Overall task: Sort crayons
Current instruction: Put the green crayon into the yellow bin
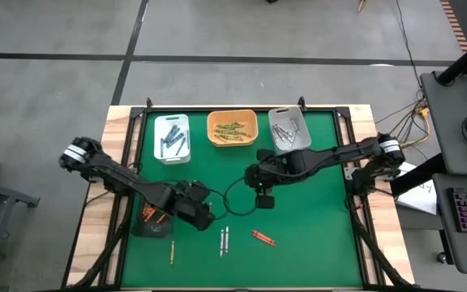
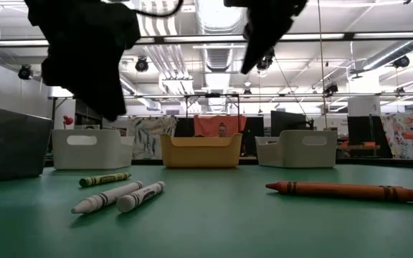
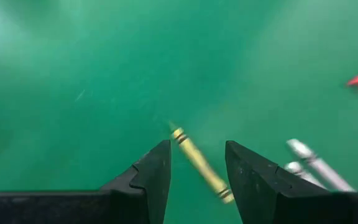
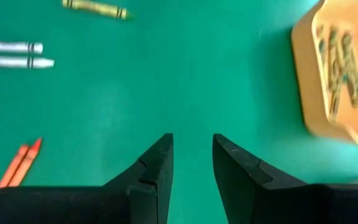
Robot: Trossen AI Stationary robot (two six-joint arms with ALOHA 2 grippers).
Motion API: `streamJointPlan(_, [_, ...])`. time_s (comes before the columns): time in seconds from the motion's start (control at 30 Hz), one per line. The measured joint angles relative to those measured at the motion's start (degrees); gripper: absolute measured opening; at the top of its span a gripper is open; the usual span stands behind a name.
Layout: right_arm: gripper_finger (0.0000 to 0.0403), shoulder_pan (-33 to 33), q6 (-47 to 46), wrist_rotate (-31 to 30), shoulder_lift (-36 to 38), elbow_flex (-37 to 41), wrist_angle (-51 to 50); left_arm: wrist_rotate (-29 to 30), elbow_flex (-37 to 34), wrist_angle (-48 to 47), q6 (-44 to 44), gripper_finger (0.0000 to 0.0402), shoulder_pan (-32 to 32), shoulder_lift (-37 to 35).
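From above, the left gripper [image 1: 203, 212] hangs over the green mat [image 1: 314, 243], near the yellow crayon [image 1: 170, 252]. The right gripper [image 1: 264, 197] moves mid-table.

From the table edge, two white crayons [image 2: 117, 197] lie side by side, and a red crayon [image 2: 350, 190] lies well apart.

The left wrist view shows open, empty fingers [image 3: 155, 174] with the yellow crayon well below them. It should move across to the white crayons and pinch one.

The right wrist view shows empty fingers [image 4: 157, 171], a narrow gap.

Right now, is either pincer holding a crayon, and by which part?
Neither. The left pincer is open above the green mat with the yellow crayon lying well below its fingers, ungripped. The right pincer is open and empty.
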State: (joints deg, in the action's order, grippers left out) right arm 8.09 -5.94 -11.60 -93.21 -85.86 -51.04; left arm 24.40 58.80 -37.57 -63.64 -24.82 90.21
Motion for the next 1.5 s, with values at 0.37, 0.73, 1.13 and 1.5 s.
streamJointPlan(0.37, [0.0102, 3.8, -7.6, -0.4, 6.4, 5.6, -5.7, -3.0, 9.0, -7.2, -6.4, 0.0135, -0.3, 13.2])
streamJointPlan(0.73, [0.0102, 3.8, -12.7, -0.6, 10.4, 12.1, -4.8, -2.7, 11.6, -8.3, -8.0, 0.0135, -0.3, 18.2])
streamJointPlan(1.13, [0.0102, 3.8, -13.0, -0.6, 10.4, 14.0, -3.5, -2.3, 11.4, -7.7, -8.9, 0.0109, -0.4, 21.7])
streamJointPlan(1.5, [0.0102, 3.8, -13.2, -0.5, 10.4, 15.2, -2.9, -2.3, 11.4, -7.6, -8.9, 0.0008, -0.4, 22.1])
